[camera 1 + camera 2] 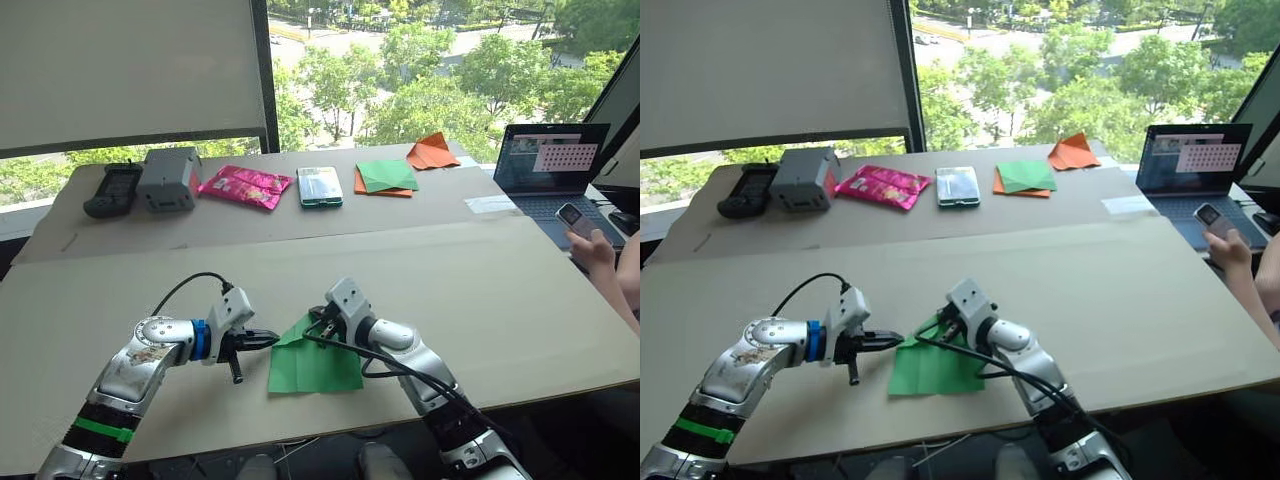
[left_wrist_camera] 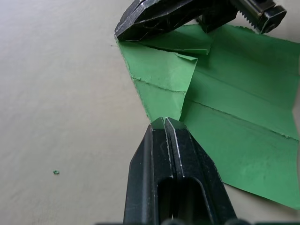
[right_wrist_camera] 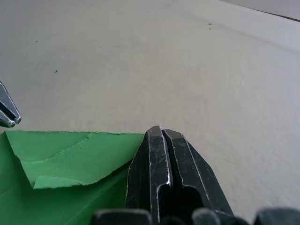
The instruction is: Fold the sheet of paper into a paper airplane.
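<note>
The bright green sheet of paper (image 1: 318, 368) lies creased near the table's front edge, between my two grippers. Its far-left corner is folded over into a flap (image 2: 164, 77) with a torn-looking edge. My left gripper (image 1: 270, 340) is at the sheet's left corner; in the left wrist view its fingers are shut, with nothing caught at their tips. My right gripper (image 1: 318, 328) is shut with nothing between its fingers. It rests on the sheet's far edge beside the flap, where the fingers (image 3: 161, 159) meet the paper (image 3: 70, 159).
Along the table's far side stand a black device (image 1: 112, 188), a grey box (image 1: 168, 178), a pink packet (image 1: 245, 186), a small pack (image 1: 319, 186), a darker green square on orange paper (image 1: 386, 176) and an orange pointed shape (image 1: 431, 152). A laptop (image 1: 550, 160) and a person's hand (image 1: 592, 245) are at right.
</note>
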